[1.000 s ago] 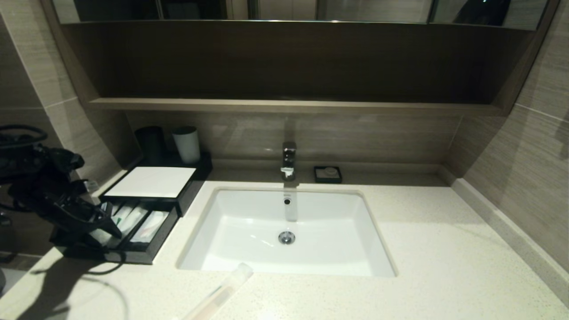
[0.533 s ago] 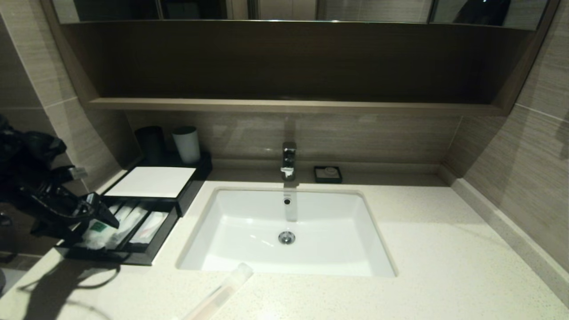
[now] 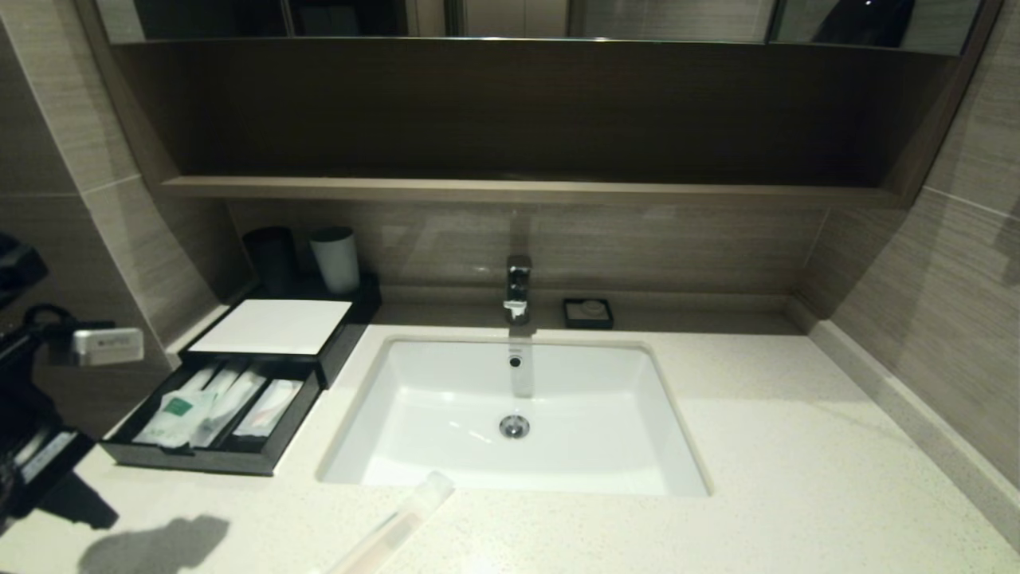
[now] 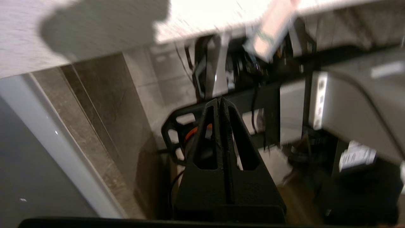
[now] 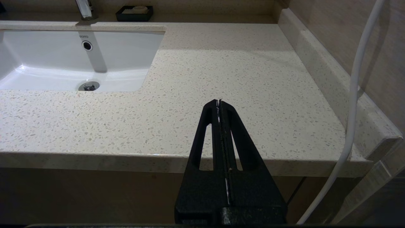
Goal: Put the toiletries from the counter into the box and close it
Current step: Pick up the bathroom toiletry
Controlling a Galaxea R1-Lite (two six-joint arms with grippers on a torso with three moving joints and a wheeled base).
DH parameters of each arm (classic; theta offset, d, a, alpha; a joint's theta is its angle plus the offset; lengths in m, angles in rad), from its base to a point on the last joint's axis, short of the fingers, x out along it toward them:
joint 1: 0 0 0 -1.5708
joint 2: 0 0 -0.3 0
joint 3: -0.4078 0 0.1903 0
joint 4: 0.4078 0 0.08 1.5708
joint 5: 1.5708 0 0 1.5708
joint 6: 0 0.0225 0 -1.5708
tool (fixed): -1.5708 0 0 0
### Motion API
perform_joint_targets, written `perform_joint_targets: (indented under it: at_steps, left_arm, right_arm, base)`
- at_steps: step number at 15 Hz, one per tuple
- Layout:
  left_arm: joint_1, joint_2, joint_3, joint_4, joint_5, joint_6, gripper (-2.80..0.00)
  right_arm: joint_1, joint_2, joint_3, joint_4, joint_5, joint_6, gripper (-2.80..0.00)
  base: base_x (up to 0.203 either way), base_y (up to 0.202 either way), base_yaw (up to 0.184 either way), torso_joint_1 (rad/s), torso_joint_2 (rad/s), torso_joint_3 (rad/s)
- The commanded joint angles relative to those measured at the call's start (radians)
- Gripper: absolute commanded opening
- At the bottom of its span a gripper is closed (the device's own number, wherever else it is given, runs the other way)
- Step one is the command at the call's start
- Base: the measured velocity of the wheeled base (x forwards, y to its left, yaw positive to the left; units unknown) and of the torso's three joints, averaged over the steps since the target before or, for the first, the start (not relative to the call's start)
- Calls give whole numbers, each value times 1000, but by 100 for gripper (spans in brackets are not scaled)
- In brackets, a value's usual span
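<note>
The black box (image 3: 275, 446) stands on the counter's left side. Its drawer is pulled out to the front, under the white top. Several white sachets (image 3: 209, 402) lie inside, one with a green mark (image 3: 178, 406). A clear tube (image 3: 394, 522) lies on the counter in front of the sink, and it shows in the left wrist view (image 4: 270, 31) at the counter's edge. My left arm (image 3: 32, 454) is off the counter's left end, apart from the box. Its gripper (image 4: 220, 100) is shut and empty, above counter level. My right gripper (image 5: 219, 102) is shut and empty over the counter's front right edge.
A white sink (image 3: 629, 375) with a chrome tap (image 3: 518, 287) takes the middle of the counter. A black soap dish (image 3: 588, 312) sits behind it. A dark cup (image 3: 269, 253) and a white cup (image 3: 335, 259) stand behind the box. Walls close in both sides.
My left arm has drawn back from over the box, to the left and up. The sachet with the green mark now lies in the box.
</note>
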Motion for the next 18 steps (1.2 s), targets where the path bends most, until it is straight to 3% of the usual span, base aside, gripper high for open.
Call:
perform_joint_targets:
  at_steps: [1, 4, 8, 11, 14, 16, 18]
  left_arm:
    - [-66, -44, 58, 22, -8, 59, -280]
    - [-144, -9, 189, -77, 12, 116, -280]
    - [-276, 18, 266, -186, 47, 118, -280]
    - [-374, 37, 259, -268, 46, 83, -280]
    - [-501, 99, 257, -362, 54, -5, -280]
    - [-534, 135, 227, -404, 60, -38, -280]
    - [-535, 177, 204, -403, 126, -34, -280]
  right_arm:
    - [0, -2, 0, 0, 0, 0, -280]
    - [0, -2, 0, 0, 0, 0, -280]
    - [0, -2, -1, 0, 0, 0, -280]
    - [0, -2, -1, 0, 0, 0, -280]
    - [0, -2, 0, 0, 0, 0, -280]
    - [0, -2, 0, 0, 0, 0, -280]
    - [0, -2, -1, 0, 0, 0, -280]
  base:
    - [0, 0, 0, 0, 0, 0]
    - [0, 0, 0, 0, 0, 0]
    - [0, 0, 0, 0, 0, 0]
    - [0, 0, 0, 0, 0, 0]
    - [0, 0, 0, 0, 0, 0]
    - [0, 0, 0, 0, 0, 0]
    - [0, 0, 0, 0, 0, 0]
